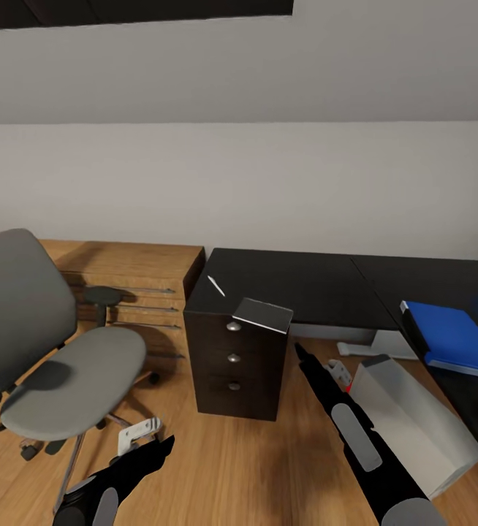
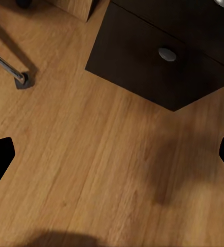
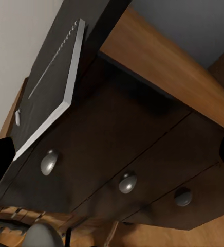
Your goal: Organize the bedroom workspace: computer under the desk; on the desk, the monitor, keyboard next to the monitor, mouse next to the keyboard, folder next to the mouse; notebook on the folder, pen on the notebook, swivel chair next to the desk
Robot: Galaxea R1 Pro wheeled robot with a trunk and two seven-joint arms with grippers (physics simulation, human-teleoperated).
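Note:
The dark desk [image 1: 319, 281] has a drawer unit [image 1: 233, 380] at its left end. A thin white pen [image 1: 215, 286] lies on the desk top. A grey-covered notebook [image 1: 263, 314] rests on the unit's front corner, and its spiral edge shows in the right wrist view [image 3: 55, 87]. The blue folder [image 1: 454, 337] lies on the desk's right wing. A grey computer tower [image 1: 407, 416] lies tilted on the floor under the desk. The grey swivel chair [image 1: 71, 380] stands at left with a bare seat. My left gripper [image 1: 142, 432] hangs open over the floor. My right gripper [image 1: 339, 372] is open, near the drawers [image 3: 127, 182].
A wooden dresser [image 1: 133, 274] stands behind the chair against the white wall. The chair's metal legs and casters [image 2: 22, 78] spread over the wood floor [image 1: 232, 467] near my left arm. Floor space lies between the chair and the drawer unit.

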